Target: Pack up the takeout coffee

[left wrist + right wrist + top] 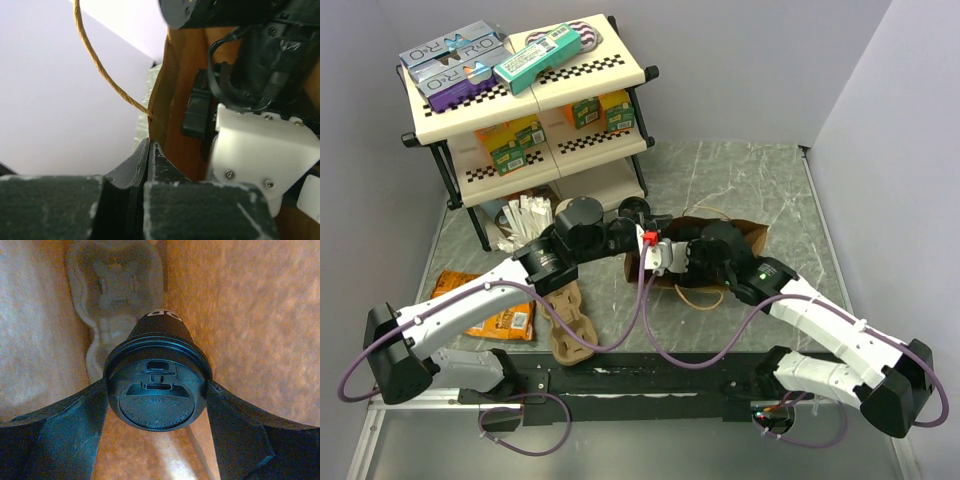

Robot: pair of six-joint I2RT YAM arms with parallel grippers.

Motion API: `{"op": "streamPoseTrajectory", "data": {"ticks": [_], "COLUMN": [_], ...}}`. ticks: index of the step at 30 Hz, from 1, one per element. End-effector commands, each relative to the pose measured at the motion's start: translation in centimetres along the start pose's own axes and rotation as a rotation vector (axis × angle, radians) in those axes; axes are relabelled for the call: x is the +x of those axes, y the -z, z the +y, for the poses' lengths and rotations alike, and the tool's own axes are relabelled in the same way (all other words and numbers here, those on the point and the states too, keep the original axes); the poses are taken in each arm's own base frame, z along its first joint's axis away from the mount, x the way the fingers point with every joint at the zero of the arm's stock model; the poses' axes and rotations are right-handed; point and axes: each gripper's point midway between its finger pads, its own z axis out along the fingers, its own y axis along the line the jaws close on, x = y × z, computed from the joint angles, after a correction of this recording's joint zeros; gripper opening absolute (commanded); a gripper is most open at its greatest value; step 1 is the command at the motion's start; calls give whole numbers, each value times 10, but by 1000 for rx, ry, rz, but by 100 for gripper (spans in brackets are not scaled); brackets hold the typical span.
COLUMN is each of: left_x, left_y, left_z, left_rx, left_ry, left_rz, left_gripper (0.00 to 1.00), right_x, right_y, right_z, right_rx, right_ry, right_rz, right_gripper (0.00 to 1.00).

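Observation:
The takeout coffee (157, 390) shows in the right wrist view: a round black lid over a dark cup wall. My right gripper (156, 386) is shut on it, one finger on each side just under the lid, inside the brown paper bag (250, 315). A pulp carrier (117, 290) lies deeper in the bag, beyond the cup. In the top view the cup and right fingers are hidden by the bag (750, 237) and the arms. My left gripper (149, 143) is shut on the bag's rim (162, 100), by its twine handle (100, 65).
A tiered shelf (620, 75) with boxes stands at the back left. A cup of white sticks (525, 215) stands at its foot. A brown pulp carrier (565, 320) and an orange snack packet (505, 322) lie at the front left. Grey walls close both sides.

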Motion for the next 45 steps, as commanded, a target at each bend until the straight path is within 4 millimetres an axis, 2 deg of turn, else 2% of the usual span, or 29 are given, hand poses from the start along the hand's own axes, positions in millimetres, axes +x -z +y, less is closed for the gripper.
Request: {"op": "streamPoseTrajectory", "data": {"ticks": [1,3,5,9,11,12,18,26,33,45], "left_x": [-36,-35,-29,-17,-18,-18,-25,-31,-31,-31], "left_y": [10,11,12,12,14,14,12,6,4,3], "left_z": [47,45,34,-5,-15,-22,-25,-21,-20,-19], "left_rx": [-136,-139,-112,2,22,38,39,32,31,28], "left_ry": [-114,-114,-94,-31,-6,6,70,131,151,173], "left_rz": [-88,-90,-85,-93,-105,-107,-130,-149,-147,-167], "left_gripper": [1,1,1,1,1,1,1,1,1,1], "right_x": [-15,-15,-12,-6,-2,-1,10,35,53,57], "right_y": [11,12,11,5,2,3,4,6,8,-5], "right_z": [-50,-51,-44,-10,7,8,21,18,0,-16], "right_rx": [158,152,128,23,-34,-32,-57,-8,53,95], "right_ry": [17,7,-7,-31,-20,-23,-22,-29,-48,-14], "right_rz": [-42,-44,-40,-56,-60,-64,-30,58,123,141], "right_gripper": [0,0,0,0,0,0,0,0,0,0]}}
